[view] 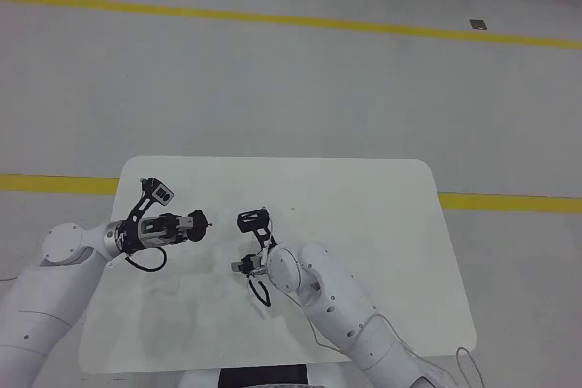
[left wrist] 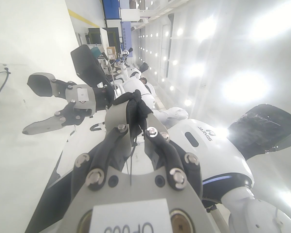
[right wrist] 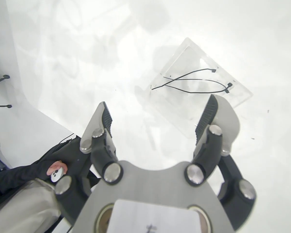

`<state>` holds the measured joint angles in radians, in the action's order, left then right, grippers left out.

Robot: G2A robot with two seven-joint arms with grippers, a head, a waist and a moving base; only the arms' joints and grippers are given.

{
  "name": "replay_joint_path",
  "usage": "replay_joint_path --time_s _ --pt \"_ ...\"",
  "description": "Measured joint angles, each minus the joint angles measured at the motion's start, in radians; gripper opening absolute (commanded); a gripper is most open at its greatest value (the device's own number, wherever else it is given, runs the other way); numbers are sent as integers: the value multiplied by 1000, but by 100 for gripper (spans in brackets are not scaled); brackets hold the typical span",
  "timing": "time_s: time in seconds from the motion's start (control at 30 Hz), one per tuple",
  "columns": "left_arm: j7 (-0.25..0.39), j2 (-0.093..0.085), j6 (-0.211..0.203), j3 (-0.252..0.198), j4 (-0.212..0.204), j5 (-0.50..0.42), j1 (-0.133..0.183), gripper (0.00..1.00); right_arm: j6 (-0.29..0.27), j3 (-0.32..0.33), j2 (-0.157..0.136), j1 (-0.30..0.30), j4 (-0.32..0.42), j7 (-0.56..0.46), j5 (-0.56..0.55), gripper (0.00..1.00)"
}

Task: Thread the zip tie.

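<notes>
Your zip tie (left wrist: 131, 161) is in the left pincer (left wrist: 135, 112). It is a thin black strand that runs back from between the pressed-together fingers and across the pincer's grey plate. The fingers (left wrist: 116, 120) are closed tight on it, and a dark bunched mass sits at their tips; you cannot tell from here whether that is the tie's head or padding. From above, you can see this pincer held over the left-middle of the white surface (view: 369, 213), pointing across toward the other arm. The two pincers are near each other but apart. Your right pincer (right wrist: 160, 112) is spread wide and has nothing in it; its ribbed pads (right wrist: 206, 115) face each other across a clear gap. The left wrist camera shows it the same way, side-on, with both fingers parted. It hangs above the surface, looking down on a clear tray (right wrist: 171, 111) that lies flat there. Three more black zip ties (right wrist: 194, 79) rest in that tray — they cross each other near their tails, and their heads lie toward the same side, a little apart.
</notes>
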<state>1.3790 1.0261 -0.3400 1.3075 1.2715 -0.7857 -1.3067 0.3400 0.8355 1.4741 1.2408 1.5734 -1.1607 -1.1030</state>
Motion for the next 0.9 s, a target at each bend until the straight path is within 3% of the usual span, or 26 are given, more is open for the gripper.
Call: replay_joint_path --time_s 0.2,0.4,0.9 --pt "0 0 0 0 0 0 0 0 0 28 31 17 -18 -23 -73 56" --pt "0 0 0 0 0 0 0 0 0 50 64 36 -19 -51 -202 62" --pt "0 0 0 0 0 0 0 0 0 115 150 77 -38 -99 -401 57"
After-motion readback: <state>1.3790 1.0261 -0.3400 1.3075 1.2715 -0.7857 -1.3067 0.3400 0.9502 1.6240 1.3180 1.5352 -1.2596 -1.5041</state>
